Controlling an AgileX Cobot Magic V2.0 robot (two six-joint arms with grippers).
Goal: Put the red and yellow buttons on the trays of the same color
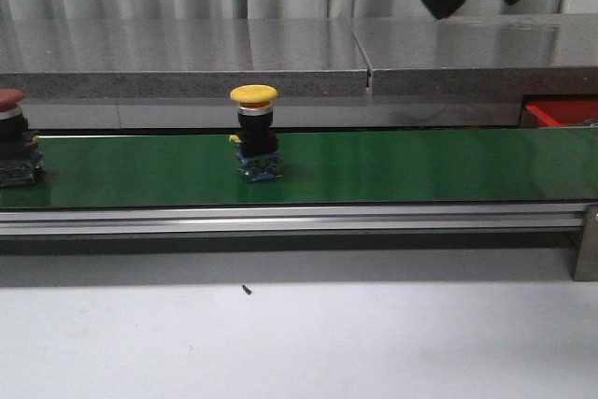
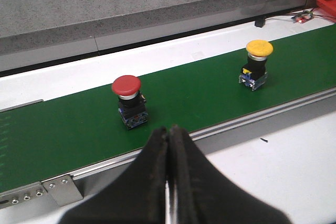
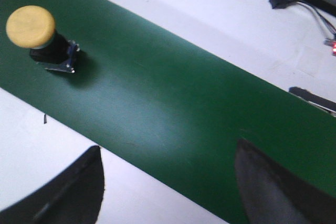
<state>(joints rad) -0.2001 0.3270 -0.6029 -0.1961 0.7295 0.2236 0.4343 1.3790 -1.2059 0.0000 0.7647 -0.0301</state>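
Note:
A yellow button (image 1: 254, 133) stands upright near the middle of the green belt (image 1: 420, 165). It also shows in the wrist views as the yellow button (image 2: 257, 64) and yellow button (image 3: 39, 38). A red button (image 1: 11, 137) stands on the belt at the far left, seen fully as the red button (image 2: 127, 100). My left gripper (image 2: 169, 129) is shut and empty, in front of the belt's near rail, held high, well away from the red button. High at the right, my right gripper (image 3: 169, 148) hangs open above the belt, away from the yellow button. Part of a red tray (image 1: 561, 111) shows behind the belt at the right. No yellow tray is in view.
A grey stone ledge (image 1: 280, 63) runs behind the belt and an aluminium rail (image 1: 280, 221) along its front. A connector with wires (image 3: 286, 1) lies on the white strip behind the belt. White tabletop (image 1: 299, 343) lies in front, with a small dark speck (image 1: 246, 290).

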